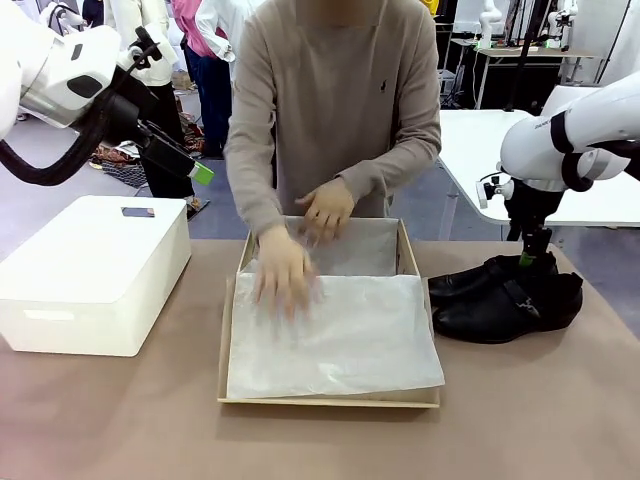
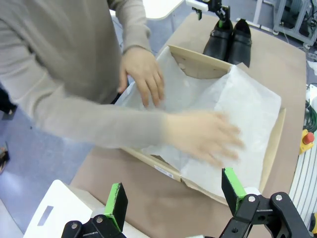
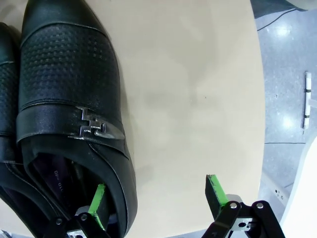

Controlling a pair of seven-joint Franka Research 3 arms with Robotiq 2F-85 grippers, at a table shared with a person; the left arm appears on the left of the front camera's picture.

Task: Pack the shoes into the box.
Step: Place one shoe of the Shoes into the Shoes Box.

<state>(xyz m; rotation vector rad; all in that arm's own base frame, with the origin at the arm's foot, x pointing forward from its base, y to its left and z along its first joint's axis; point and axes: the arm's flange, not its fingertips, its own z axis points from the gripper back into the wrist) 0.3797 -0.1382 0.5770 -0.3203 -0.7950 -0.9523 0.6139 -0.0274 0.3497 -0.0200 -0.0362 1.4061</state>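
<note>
**Front view.** The box (image 1: 330, 401) is seen open on the worktop (image 1: 120, 430). It is lined with tissue paper (image 1: 345, 340), which is being pressed flat by the person's hands (image 1: 285, 272). The shoes (image 1: 505, 298) are set side by side just beside the box, on the robot's right and outside it. The right fingers (image 1: 524, 258) are lowered at the shoes' heel end. The left fingers (image 1: 203, 172) are held high near the white plastic box (image 1: 90, 275).

**Left wrist view.** The left fingers (image 2: 117, 202) are spread wide and hold nothing. Beyond them the box (image 2: 275, 148) is covered by both hands (image 2: 208, 136) on the tissue paper (image 2: 247, 106). The shoes (image 2: 230, 42) are seen past its far corner. A pale label on the box's side cannot be read.

**Right wrist view.** The right fingers (image 3: 216, 191) are spread wide, with nothing gripped. One pad is placed over the opening of the nearer shoe (image 3: 69, 84) and the other over bare worktop (image 3: 198, 99), so the shoe's side wall lies between them. Contact cannot be judged.

The grasp is probably best made low on that wall near the heel. The shoe should be lifted level and carried over only once the hands are clear of the box.

A metal buckle (image 3: 94, 130) carries no legible name. Faint print on the lining is too small to be read.
</note>
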